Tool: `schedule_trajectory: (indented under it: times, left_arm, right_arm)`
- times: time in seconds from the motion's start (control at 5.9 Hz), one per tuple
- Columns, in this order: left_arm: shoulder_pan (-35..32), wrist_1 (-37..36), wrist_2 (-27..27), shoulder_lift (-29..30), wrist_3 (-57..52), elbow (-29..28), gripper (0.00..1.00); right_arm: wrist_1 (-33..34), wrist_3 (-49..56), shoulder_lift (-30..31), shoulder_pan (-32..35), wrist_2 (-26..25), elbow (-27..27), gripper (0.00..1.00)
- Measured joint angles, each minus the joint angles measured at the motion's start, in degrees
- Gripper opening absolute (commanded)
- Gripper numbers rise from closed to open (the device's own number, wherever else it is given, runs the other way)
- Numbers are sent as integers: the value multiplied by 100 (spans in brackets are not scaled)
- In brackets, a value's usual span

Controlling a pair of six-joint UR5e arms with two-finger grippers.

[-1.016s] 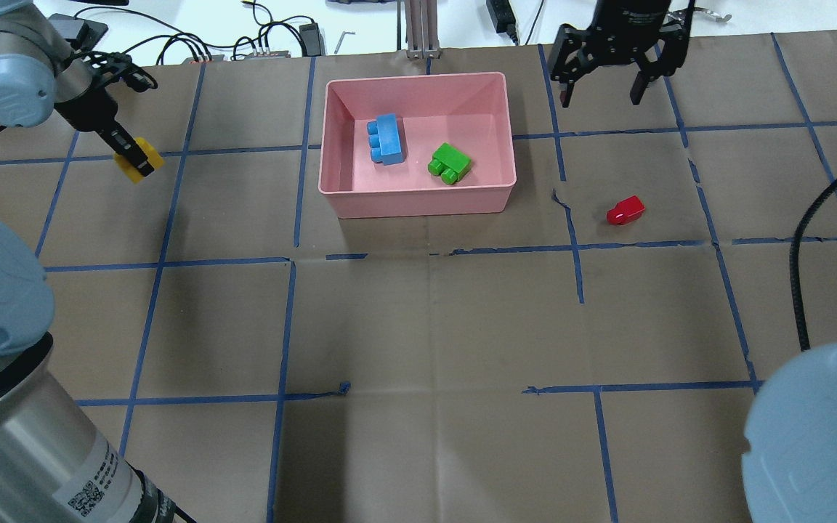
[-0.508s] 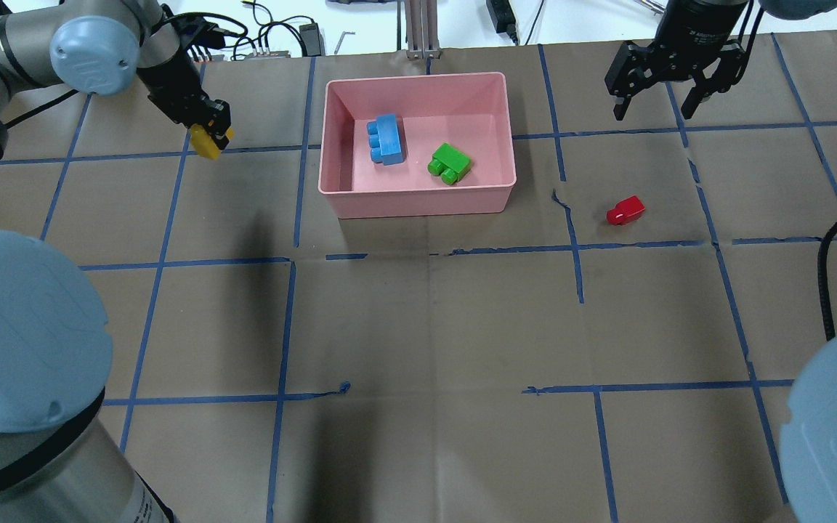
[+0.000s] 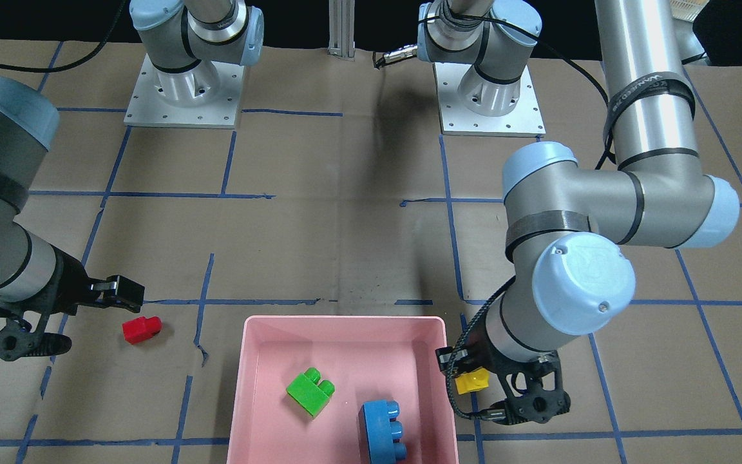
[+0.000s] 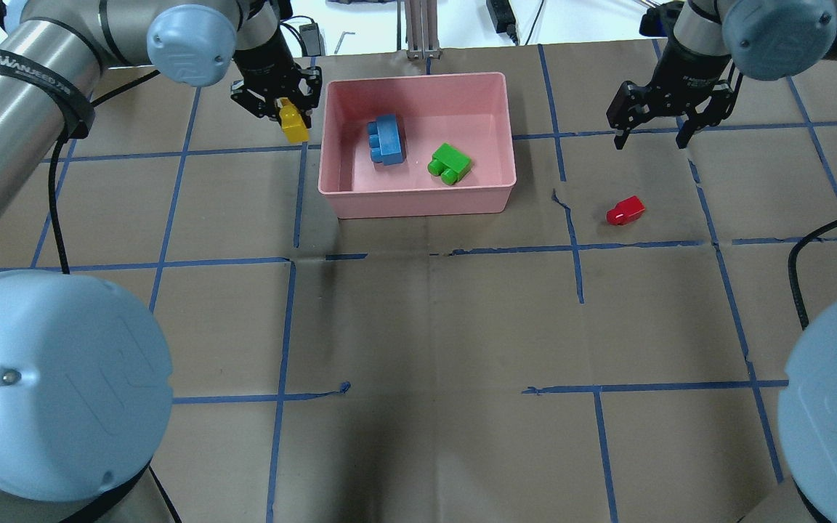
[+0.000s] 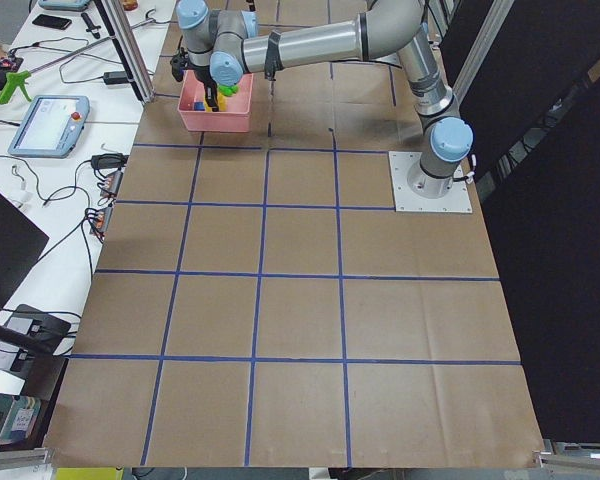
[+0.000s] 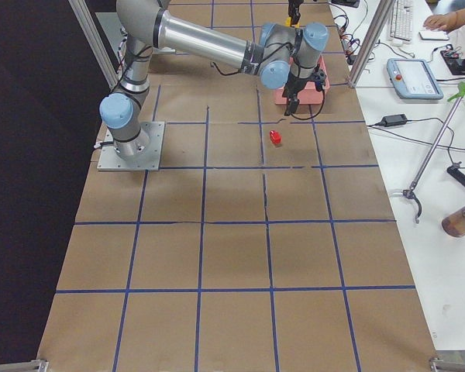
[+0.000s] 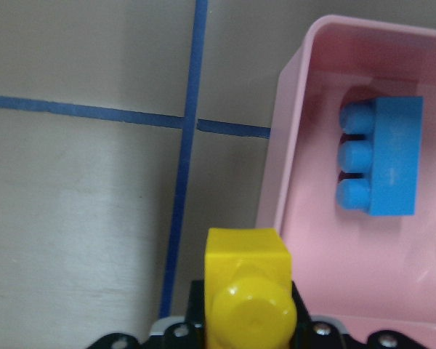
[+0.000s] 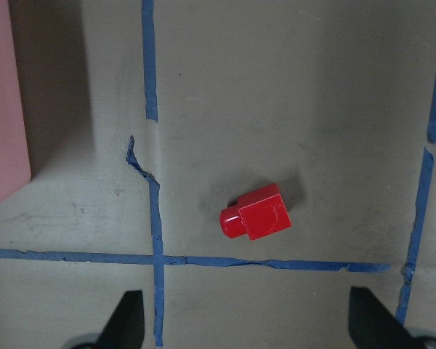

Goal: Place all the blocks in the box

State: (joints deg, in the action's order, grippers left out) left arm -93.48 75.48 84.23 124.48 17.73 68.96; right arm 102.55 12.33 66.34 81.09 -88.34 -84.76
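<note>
The left gripper (image 4: 289, 116) has its fingers clamped on the yellow two-stud block (image 4: 293, 129), held off the worktop (image 4: 433, 327) and, as far as I can make out, just outside the wall of the pink box (image 4: 418, 195). Inside that box lie the blue three-stud block (image 4: 386, 139) and the green two-stud block (image 4: 450, 163), apart. The right gripper (image 4: 649, 142) hangs with its fingers (image 8: 128, 320) spread wide and empty near the red one-stud block (image 4: 625, 210), which lies on the worktop well clear of the box.

Robotics lab: taped-grid table (image 4: 426, 327), teach pendant (image 5: 48, 122)
</note>
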Motion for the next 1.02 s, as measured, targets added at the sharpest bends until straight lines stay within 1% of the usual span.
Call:
schedule_trajectory:
  times: [0.17,0.34,0.51,0.68,0.85,1.02]
  left_arm:
    - [-169,-180,-357,72,821,16,9]
    - [-380,-403,-571,217,1294,37,10]
    - [-667,-803,-696,456,1728,63,15]
    - [-915,-1223,-755,702,2096,91,99]
    - [-1012,-1387,-771,809,2158,103,99]
    - [-1037,-1399,-773,789,2050,124,99]
  right_arm:
    - [646,367,-14,-3,-75,-432,100]
    - [1206,543,-29,-5,-100,-769,100]
    - [1522,600,-46,-5,-106,-962,100]
    - [1643,560,-58,-5,-119,-1039,100]
    - [1656,284,-68,-42,-141,-1063,100]
    - [1630,-207,-100,-95,-188,-1081,100]
